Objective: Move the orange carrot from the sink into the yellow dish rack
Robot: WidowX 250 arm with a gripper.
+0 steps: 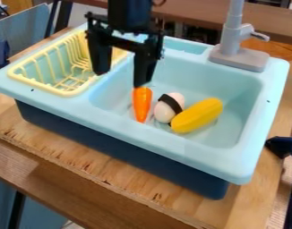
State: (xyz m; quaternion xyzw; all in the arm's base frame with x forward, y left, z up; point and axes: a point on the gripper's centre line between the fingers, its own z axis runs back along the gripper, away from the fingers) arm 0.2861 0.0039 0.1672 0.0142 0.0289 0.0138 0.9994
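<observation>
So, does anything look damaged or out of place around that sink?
The plywood under the toy sink looks chipped and ragged along its front edge. Otherwise, I see nothing spilled or askew; the carrot is inside the sink.

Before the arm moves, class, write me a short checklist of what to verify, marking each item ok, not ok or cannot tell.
1. Gripper open and empty: ok, fingers apart with nothing between them.
2. Orange carrot inside the sink: ok.
3. Carrot free of the fingertips: cannot tell, one tip overlaps its top in this view.
4. White item with a black band standing apart from the yellow piece: not ok, they look crowded together.
5. Faucet away from the gripper: ok.
</observation>
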